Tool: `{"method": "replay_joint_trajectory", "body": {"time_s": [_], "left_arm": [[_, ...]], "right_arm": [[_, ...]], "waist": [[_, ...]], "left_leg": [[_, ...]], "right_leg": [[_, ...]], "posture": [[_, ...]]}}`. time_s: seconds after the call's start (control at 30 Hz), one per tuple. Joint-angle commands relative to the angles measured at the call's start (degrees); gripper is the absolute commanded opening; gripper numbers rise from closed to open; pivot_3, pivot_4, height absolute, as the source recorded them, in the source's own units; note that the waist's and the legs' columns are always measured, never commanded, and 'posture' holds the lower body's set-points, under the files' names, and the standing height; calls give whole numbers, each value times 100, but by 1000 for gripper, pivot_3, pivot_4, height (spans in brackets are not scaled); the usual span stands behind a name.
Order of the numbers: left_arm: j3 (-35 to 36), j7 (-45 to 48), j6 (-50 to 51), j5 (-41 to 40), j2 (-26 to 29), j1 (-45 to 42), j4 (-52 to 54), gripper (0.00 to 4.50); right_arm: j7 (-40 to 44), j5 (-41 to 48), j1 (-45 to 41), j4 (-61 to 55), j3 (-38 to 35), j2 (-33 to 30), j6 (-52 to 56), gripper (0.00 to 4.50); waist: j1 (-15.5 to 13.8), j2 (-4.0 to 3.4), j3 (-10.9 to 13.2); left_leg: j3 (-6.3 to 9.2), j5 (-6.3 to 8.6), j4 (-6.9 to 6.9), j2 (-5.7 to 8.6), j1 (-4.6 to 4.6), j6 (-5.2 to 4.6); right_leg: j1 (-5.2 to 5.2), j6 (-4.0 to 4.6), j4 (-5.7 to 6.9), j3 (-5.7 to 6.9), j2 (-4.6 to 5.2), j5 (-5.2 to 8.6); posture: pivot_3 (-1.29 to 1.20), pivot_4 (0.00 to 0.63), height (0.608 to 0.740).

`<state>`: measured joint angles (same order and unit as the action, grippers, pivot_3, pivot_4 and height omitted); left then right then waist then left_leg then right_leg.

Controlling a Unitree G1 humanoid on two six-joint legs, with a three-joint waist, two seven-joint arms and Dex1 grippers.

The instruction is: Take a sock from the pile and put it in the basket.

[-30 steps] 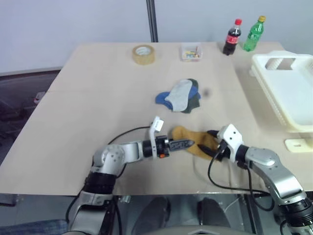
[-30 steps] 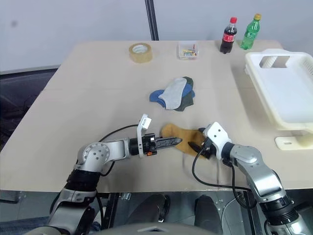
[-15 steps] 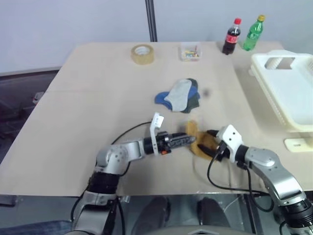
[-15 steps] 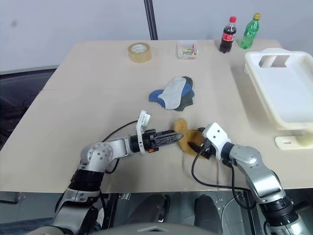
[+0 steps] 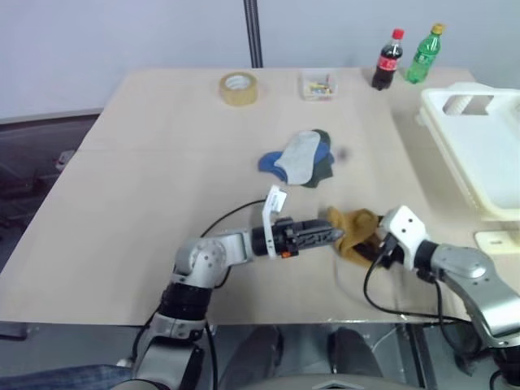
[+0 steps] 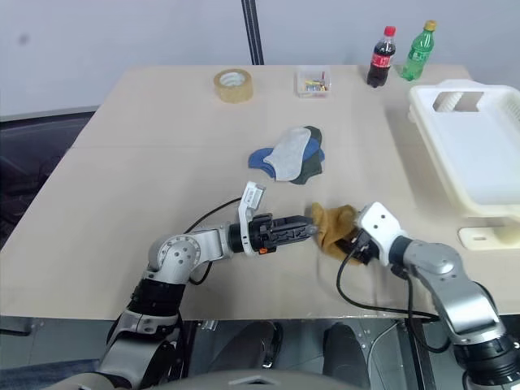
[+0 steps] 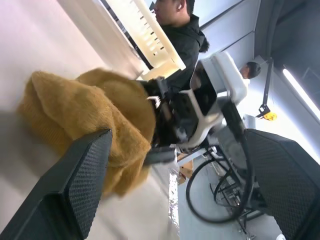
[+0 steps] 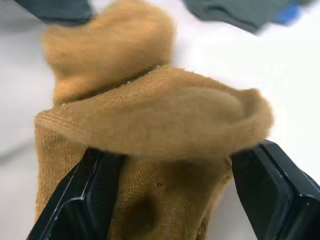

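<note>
The right wrist view shows the right gripper [image 8: 167, 200] part open around a bunched mustard sock [image 8: 150, 125]; the left wrist view shows a person [image 7: 182, 30] (background); the left gripper [image 5: 335, 236] gapes.

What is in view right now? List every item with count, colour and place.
mustard sock: one, mustard-yellow, bunched near the table's front, between the right end effector's fingers
pile: one, blue, grey and dark green socks, table centre
basket: one, white, table's right edge
tape roll: one, tan, far side
clear box: one, coloured bits inside, far side
bottles: two, one cola-dark, one green, far right
table: one, light wood
left end effector: black, open, beside the sock
right end effector: black, part open at the sock
</note>
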<state>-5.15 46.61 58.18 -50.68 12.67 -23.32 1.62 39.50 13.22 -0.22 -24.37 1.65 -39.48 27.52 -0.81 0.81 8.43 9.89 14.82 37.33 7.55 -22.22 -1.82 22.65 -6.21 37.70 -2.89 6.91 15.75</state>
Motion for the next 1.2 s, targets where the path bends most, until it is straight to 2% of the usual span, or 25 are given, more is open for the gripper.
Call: {"method": "replay_joint_trajectory", "body": {"time_s": [0.03,0.07,0.2,0.37,0.53,0.77,0.97,1.1,1.2], "left_arm": [[-40,166,-118,28,-81,-115,-3,4491],[-66,197,-154,67,-109,-147,-62,4491],[-179,277,-311,259,-269,-277,-339,4500],[-103,300,-362,368,-256,-325,-418,4500],[170,277,-272,379,125,-67,-293,4500],[550,-239,19,456,433,-25,-279,4500],[148,-658,604,650,374,-362,-399,4500],[-191,-579,835,789,235,-629,-658,4500],[-426,-308,1193,631,291,-772,-472,4500]], "right_arm": [[188,198,166,-391,-381,-258,131,3587],[225,232,234,-399,-473,-332,159,3587],[274,261,432,-359,-664,-444,107,4433],[203,187,389,-263,-694,-434,41,4433],[54,76,228,-234,-407,-255,43,4433],[35,-63,118,-109,-164,-83,-64,4433],[-14,-135,115,-79,-118,40,-125,4433],[-32,-188,101,-90,-81,94,-136,4433],[-52,-201,86,-110,-72,114,-128,4433]], "waist": [[-1,1,1],[-6,2,3],[-9,8,6],[2,9,7],[17,9,7],[-17,9,8],[-11,8,7],[-8,8,6],[-2,8,6]], "left_leg": [[-1,0,0,0,-1,0],[0,0,0,0,-2,0],[0,0,1,0,-5,0],[-1,0,2,0,-10,0],[-1,-1,2,-3,-11,0],[5,-1,8,1,-19,0],[8,-1,9,1,-19,1],[7,-1,11,3,-18,1],[7,-1,11,3,-18,1]], "right_leg": [[0,0,-1,0,0,0],[0,0,-2,1,1,0],[-1,0,-3,3,2,0],[6,0,-3,3,2,0],[11,0,-1,1,-2,0],[13,0,-2,8,4,0],[11,0,3,12,4,0],[10,0,4,11,4,0],[11,0,3,12,4,0]], "posture": [[0,150,740],[0,150,740],[0,150,740],[0,150,740],[0,150,740],[0,150,740],[0,150,740],[0,150,740],[0,150,740]]}}
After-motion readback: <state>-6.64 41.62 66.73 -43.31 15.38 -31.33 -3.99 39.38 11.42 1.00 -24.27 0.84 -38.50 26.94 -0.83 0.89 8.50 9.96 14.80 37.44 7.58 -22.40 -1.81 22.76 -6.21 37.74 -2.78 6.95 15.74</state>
